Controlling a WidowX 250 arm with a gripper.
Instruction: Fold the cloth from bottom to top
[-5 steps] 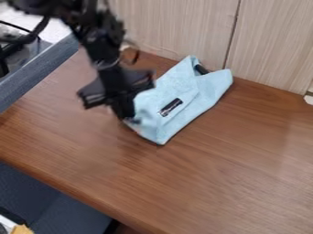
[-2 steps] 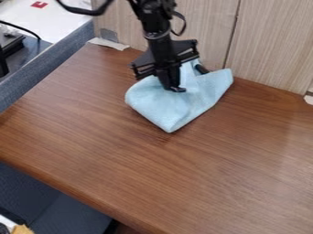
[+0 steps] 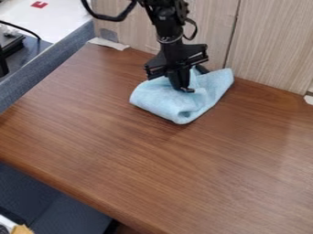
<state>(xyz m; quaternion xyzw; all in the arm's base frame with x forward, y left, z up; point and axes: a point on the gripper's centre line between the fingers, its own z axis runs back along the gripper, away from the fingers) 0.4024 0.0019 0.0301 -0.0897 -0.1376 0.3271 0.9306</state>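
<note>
Camera view: tool (image 3: 186,89) angled down at cloth (image 3: 160,100).

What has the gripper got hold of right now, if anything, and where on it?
The gripper appears to hold the light blue cloth by the edge of its folded-over flap, near the middle of the bundle; the exact pinch is hard to see.
</note>
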